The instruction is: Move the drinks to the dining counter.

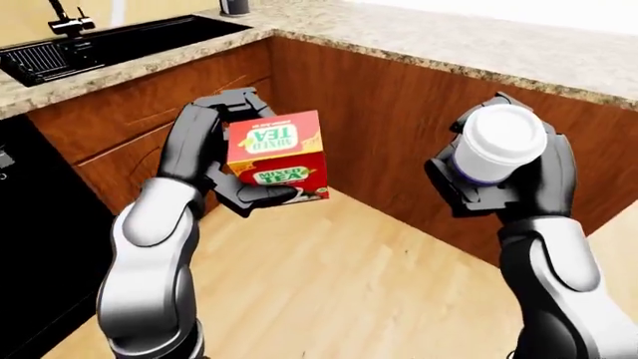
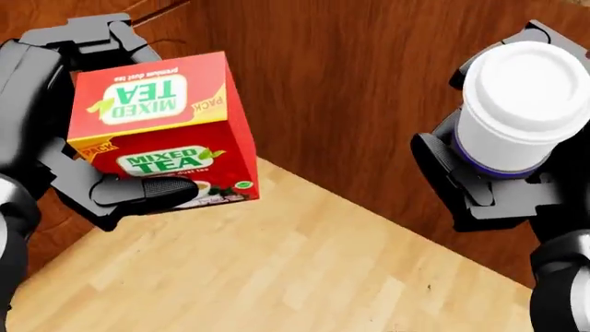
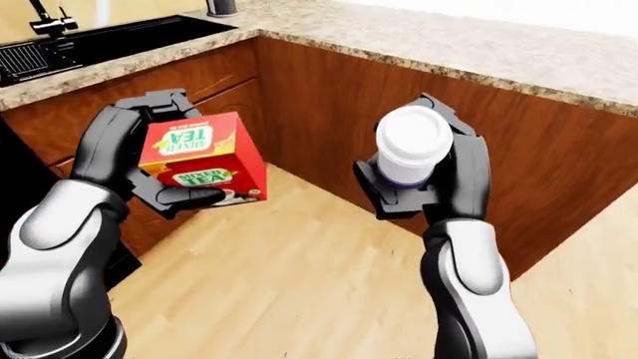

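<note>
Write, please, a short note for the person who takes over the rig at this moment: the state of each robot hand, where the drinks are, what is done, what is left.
Left robot hand: shut on the red tea box, held up in the air.
Right robot hand: shut on the white lidded cup, upright.
Done: both drinks are picked up and carried.
Surroundings: granite counter above wooden cabinets, close ahead; sink at the left-eye view's top left.
Left: set both drinks down on the dining counter. Nothing is placed yet.

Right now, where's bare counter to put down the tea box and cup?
The granite counter running across the top right of the eye views looks bare, above the wood panel. Its left end is crowded: the sink and faucet take that stretch. The left hand holds the tea box, the right hand the cup.
</note>
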Controlling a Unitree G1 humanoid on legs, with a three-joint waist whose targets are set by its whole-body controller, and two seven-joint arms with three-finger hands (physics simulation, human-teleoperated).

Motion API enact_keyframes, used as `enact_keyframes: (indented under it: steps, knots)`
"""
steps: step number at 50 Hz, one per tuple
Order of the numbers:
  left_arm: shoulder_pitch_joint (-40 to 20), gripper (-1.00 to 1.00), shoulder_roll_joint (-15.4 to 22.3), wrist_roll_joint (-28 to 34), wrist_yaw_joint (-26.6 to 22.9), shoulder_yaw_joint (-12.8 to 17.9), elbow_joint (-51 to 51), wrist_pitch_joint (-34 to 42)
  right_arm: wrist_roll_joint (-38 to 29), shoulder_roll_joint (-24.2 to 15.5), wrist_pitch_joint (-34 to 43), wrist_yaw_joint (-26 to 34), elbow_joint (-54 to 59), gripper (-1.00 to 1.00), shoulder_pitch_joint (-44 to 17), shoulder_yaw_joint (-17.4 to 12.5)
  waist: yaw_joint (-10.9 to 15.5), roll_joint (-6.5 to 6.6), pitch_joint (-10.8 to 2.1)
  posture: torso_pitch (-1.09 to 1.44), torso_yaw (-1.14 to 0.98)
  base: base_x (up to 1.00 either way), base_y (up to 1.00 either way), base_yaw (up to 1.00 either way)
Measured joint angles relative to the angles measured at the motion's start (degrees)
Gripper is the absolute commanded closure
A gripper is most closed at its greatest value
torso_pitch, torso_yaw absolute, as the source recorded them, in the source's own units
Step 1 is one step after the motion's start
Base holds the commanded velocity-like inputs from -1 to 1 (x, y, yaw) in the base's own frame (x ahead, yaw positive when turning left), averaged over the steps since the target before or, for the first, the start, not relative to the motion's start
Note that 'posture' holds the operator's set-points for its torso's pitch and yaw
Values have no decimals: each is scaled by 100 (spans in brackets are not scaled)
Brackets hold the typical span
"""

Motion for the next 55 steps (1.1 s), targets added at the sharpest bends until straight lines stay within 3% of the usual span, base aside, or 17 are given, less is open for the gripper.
enact_keyframes:
  steps: [3,6,8,10,12,13,14,18,22,27,28,33,36,39,43,49,55]
  knots:
    - [20,100,-48,-35,-22,-91,71,29,-26,-6,46,-27,84,100,101,-75,-26,-29,188,0,0,6,0,-100]
    - [0,100,-31,-85,-62,-129,54,86,-64,-1,109,-62,132,100,110,-88,-120,1,38,0,0,5,0,-100]
    - [-30,100,-19,-78,-53,-91,-8,65,-53,-12,72,-50,61,100,65,-69,-110,139,-1,0,0,6,0,-100]
    - [-48,100,-23,-69,-35,-58,-69,13,-44,-23,5,-35,-22,100,44,-61,-76,336,63,0,0,7,0,-100]
    - [-73,100,-2,-59,-18,-27,-97,-7,-36,-29,-29,-22,-50,100,-10,-42,27,617,57,0,0,6,0,-100]
    - [-79,100,22,-52,-11,-6,-81,-2,-28,18,-31,-18,-68,100,7,-19,109,660,64,0,0,6,0,-100]
    - [-38,100,27,-40,-7,14,-55,27,-12,43,-7,-6,-44,100,59,28,135,642,90,0,0,5,0,-100]
    - [-65,100,39,-24,9,46,14,153,-15,12,156,17,111,100,16,93,90,554,-51,0,0,7,0,-100]
    - [-131,100,24,-91,4,2,-46,90,-111,-49,122,-3,-150,100,-17,70,93,295,-77,0,0,3,0,-48]
    - [-130,100,97,-166,-13,65,-125,113,-232,64,150,104,-142,100,-162,260,284,-236,43,0,0,0,0,0]
    - [-115,100,75,-159,2,83,-118,140,-217,62,208,119,-83,100,-180,248,283,-253,73,0,0,0,0,0]
    - [-211,100,121,-200,4,11,-148,415,-165,39,531,31,-6,100,-236,10,225,-78,69,0,0,0,0,-7]
    - [-242,100,163,-199,17,89,-215,414,-119,20,540,35,-24,100,-209,128,136,95,-42,0,0,0,0,-78]
    - [-365,100,182,-216,20,86,-325,467,-73,23,530,84,-107,100,-205,160,47,246,-41,0,0,0,0,-100]
    - [-475,100,222,-292,-24,32,-319,529,-74,-15,607,67,-263,100,-319,99,120,578,10,0,0,0,0,-49]
    - [-547,100,354,-324,-56,156,-107,717,59,-6,1033,-14,14,100,-712,116,116,365,104,0,0,24,0,0]
    - [-1214,100,622,-340,-114,231,105,971,243,-99,1336,-223,59,100,-1309,209,163,110,100,0,0,52,0,0]
